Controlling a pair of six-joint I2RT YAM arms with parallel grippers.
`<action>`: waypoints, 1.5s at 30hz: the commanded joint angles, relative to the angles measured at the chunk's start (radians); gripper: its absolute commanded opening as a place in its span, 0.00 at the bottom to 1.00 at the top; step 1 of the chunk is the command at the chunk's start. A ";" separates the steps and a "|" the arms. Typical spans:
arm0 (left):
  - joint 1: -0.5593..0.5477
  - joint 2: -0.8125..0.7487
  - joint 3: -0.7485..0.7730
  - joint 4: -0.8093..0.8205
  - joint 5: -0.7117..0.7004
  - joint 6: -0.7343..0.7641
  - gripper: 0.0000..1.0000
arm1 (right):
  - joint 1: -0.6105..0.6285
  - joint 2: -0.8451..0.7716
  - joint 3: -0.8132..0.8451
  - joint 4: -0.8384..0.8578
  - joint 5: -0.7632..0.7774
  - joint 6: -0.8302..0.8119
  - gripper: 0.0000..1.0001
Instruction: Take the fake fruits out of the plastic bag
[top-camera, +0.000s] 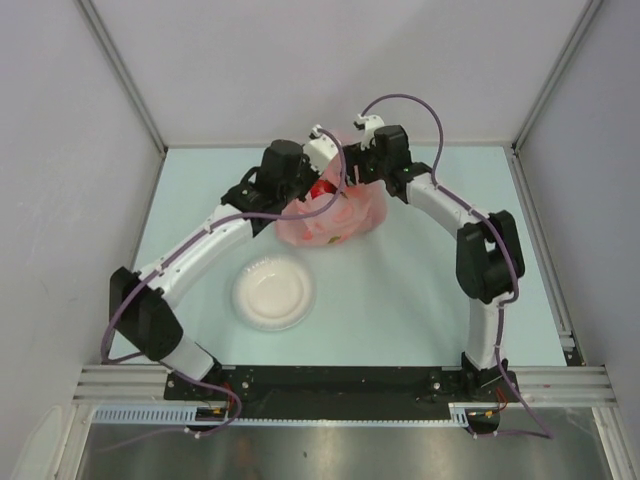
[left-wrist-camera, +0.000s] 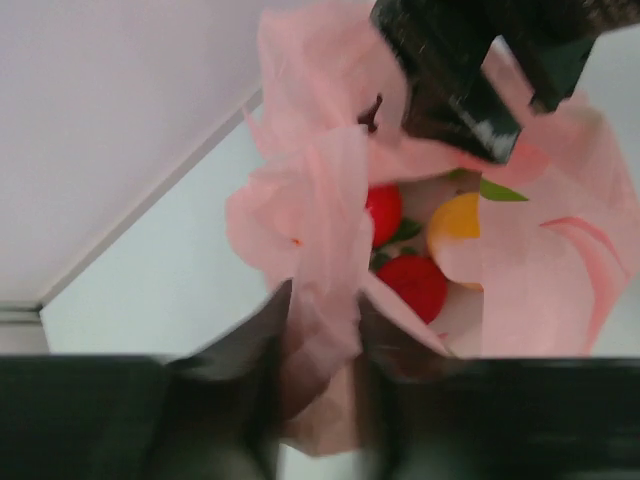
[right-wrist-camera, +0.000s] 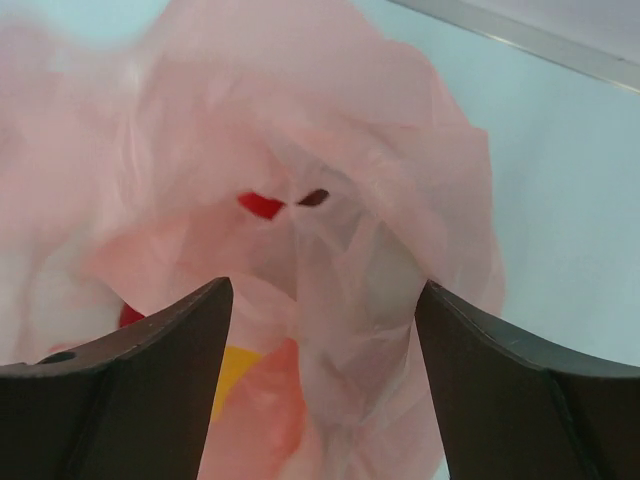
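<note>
Left end effector (left-wrist-camera: 323, 300) pinches the plastic bag (left-wrist-camera: 330, 180), right end effector (right-wrist-camera: 325, 290) hangs open; film could slip, dumping fake fruits (left-wrist-camera: 415, 285) just beyond.

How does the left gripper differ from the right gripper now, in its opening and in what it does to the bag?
Opening: the left gripper has narrow jaws, while the right gripper has wide jaws. Grip: the left gripper pinches a fold of the bag, while the right gripper grips nothing, and the film between its jaws looks loose. Both are at the bag's mouth, and the fruits lie inside.
</note>
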 joint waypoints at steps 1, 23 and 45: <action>0.060 0.074 0.099 -0.052 -0.020 -0.020 0.00 | -0.022 0.103 0.109 0.018 0.121 -0.019 0.67; 0.026 0.330 0.756 0.173 0.173 -0.037 0.00 | -0.231 -0.221 -0.049 0.120 0.089 -0.188 0.00; -0.051 -0.032 -0.143 0.111 0.297 -0.471 0.00 | 0.182 -0.763 -0.453 -0.152 0.000 -0.266 0.63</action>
